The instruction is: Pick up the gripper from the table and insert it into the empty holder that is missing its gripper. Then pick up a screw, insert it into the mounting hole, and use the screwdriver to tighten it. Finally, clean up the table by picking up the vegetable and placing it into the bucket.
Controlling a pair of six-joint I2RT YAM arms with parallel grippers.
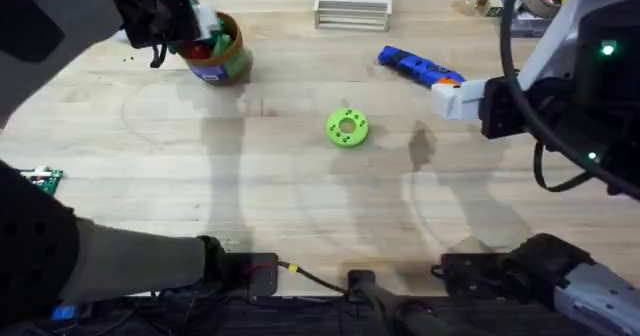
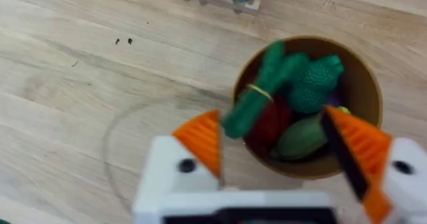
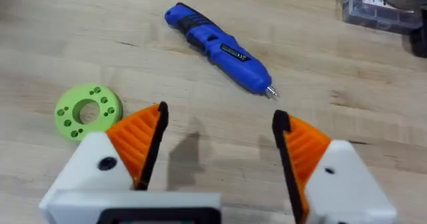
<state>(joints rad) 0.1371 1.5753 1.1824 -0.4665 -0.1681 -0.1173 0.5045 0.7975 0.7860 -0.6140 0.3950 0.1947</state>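
- The left gripper [image 2: 280,151] hangs over the bucket [image 2: 363,77] at the far left of the bench [image 1: 300,196], its orange-padded fingers [image 2: 203,141] spread apart and grasping nothing.
- The vegetable [image 2: 263,94], dark green with a thin band around it, lies in the bucket between the two pads, leaning on the near rim, on top of rounded green and red toys [image 2: 300,127].
- The right gripper [image 3: 217,151] hovers over bare bench, fingers [image 3: 140,137] released and wide.
- The screwdriver [image 3: 220,47] lies flat just beyond those fingers, its metal bit pointing toward the tip of the right-hand one.
- A green ring-shaped disc [image 3: 87,109] rests beside one right finger, apart from the screwdriver.
- A pale slatted block [image 1: 352,4] stands at the far edge.
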